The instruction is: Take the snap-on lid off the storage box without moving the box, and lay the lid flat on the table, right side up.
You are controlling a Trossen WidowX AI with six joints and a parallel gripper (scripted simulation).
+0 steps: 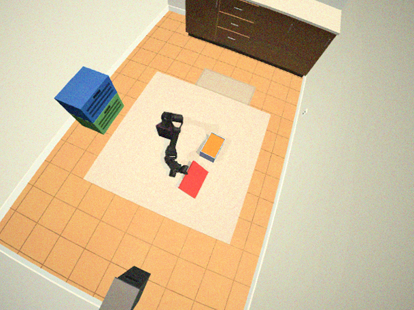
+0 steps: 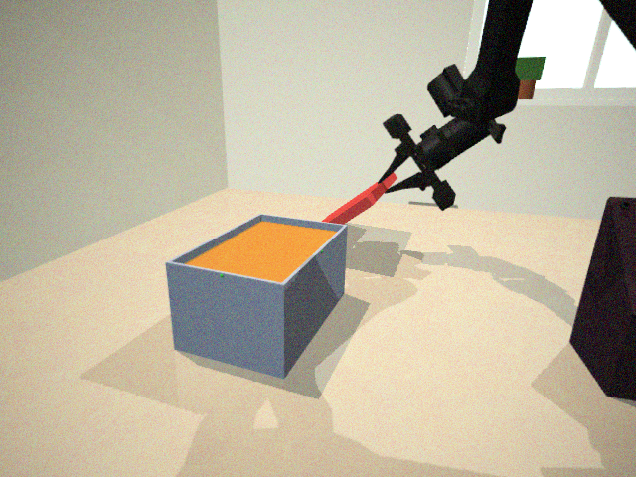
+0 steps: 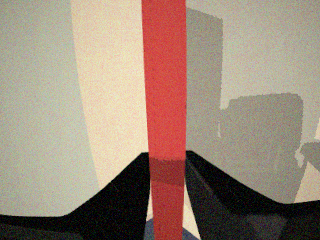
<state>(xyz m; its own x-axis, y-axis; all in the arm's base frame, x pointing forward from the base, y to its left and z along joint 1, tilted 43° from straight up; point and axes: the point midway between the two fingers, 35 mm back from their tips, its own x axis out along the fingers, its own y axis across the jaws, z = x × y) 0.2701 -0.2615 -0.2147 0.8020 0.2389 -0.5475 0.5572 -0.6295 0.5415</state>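
The storage box [image 1: 206,156] [image 2: 226,313] is blue-grey, upright and open at the top, with an orange surface [image 1: 213,145] [image 2: 266,248] inside just below its rim. The red lid [image 1: 193,180] [image 2: 354,205] [image 3: 165,90] is off the box, beyond it in the exterior view. My gripper [image 1: 187,170] [image 2: 383,187] [image 3: 166,158] is shut on one edge of the lid and holds it above the table. The lid slants down away from the fingers; its lower end is hidden behind the box in the exterior view. Which face is its upper side I cannot tell.
The arm's dark base [image 1: 164,129] [image 2: 611,308] stands to the right of the box in the exterior view. The pale surface [image 1: 130,163] [image 2: 436,359] lies under box and arm. Blue and green crates [image 1: 81,88] stand well away, and dark cabinets [image 1: 266,35] line the back.
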